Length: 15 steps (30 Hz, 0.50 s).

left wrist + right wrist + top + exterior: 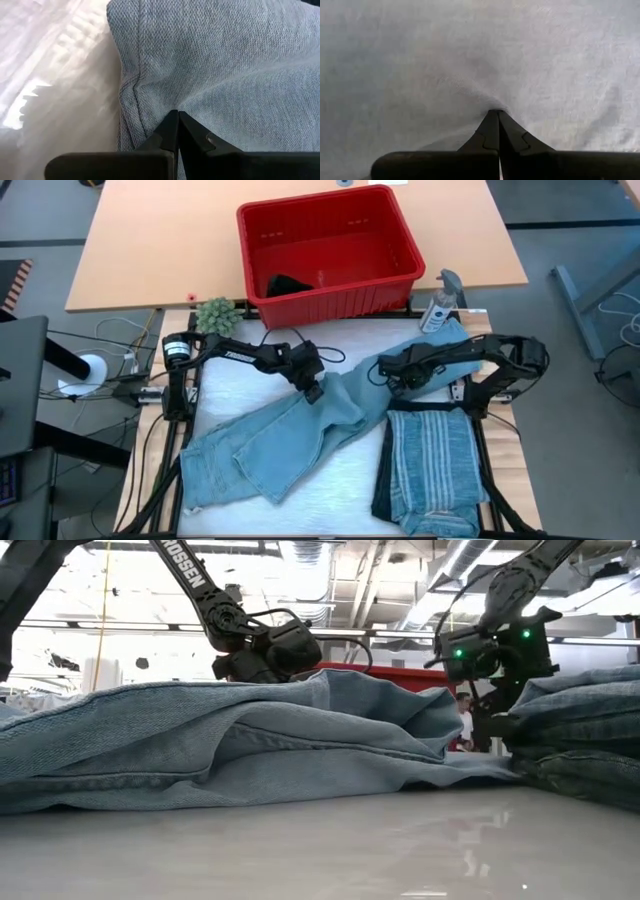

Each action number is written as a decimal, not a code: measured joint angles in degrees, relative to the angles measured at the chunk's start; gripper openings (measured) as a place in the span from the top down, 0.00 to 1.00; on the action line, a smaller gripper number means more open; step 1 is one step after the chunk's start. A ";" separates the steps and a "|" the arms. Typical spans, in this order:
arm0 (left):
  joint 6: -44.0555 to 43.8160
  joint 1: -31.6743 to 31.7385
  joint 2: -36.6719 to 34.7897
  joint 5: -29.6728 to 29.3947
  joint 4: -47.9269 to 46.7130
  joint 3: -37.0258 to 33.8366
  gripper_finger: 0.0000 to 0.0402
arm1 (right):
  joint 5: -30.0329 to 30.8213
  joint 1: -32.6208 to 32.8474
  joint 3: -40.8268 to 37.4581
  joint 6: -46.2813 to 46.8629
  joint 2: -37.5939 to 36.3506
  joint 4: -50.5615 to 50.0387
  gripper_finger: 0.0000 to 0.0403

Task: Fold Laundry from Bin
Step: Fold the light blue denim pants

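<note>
Light blue denim trousers (300,430) lie spread on the white table top, waist toward the far right, legs toward the near left; they fill the low view (250,740). My left gripper (313,390) is shut on their far edge at the middle. My right gripper (395,377) is shut on them nearer the waist. The red bin (330,250) stands behind the table top with a small black item (287,284) inside. A folded blue-grey striped shirt (432,470) lies on folded dark navy trousers (382,490) at the near right. My left gripper pinches the denim between its two fingertips beside a stitched seam at the cloth's edge (137,107), coming from above at a slant. The cloth lies on the table around the fingers; one layer or several, I cannot tell. My right gripper pinches a small pucker of the pale denim (485,97) between its fingertips, coming from above. Fine creases run out from the pinch. The cloth around it lies flat; the number of layers does not show.
A spray bottle (441,302) stands at the table's far right, beside the bin. A small green plant (215,315) stands at the far left. The folded stack takes up the near right (590,730). Bare white table top shows at the near edge (330,500).
</note>
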 joint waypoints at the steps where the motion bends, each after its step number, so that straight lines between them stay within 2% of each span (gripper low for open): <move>1: -0.22 0.01 -0.58 0.42 -0.47 0.45 1.00 | 0.11 -0.17 0.00 -0.37 -0.49 0.42 0.96; 4: -0.15 0.02 -3.97 -1.04 -4.56 2.27 1.00 | 1.94 0.65 2.00 -0.84 -3.18 0.17 0.96; 9: 0.35 0.12 -13.82 -1.37 -14.20 8.26 1.00 | 3.12 3.43 7.15 -2.61 -10.11 0.36 0.96; 12: 1.82 -0.64 -19.38 -3.07 -22.77 11.23 1.00 | 4.80 5.73 9.22 -4.93 -13.53 1.12 0.91; 15: 1.56 -2.44 -27.20 -4.89 -33.06 13.24 1.00 | 1.91 8.26 10.54 -10.78 -16.45 5.35 0.84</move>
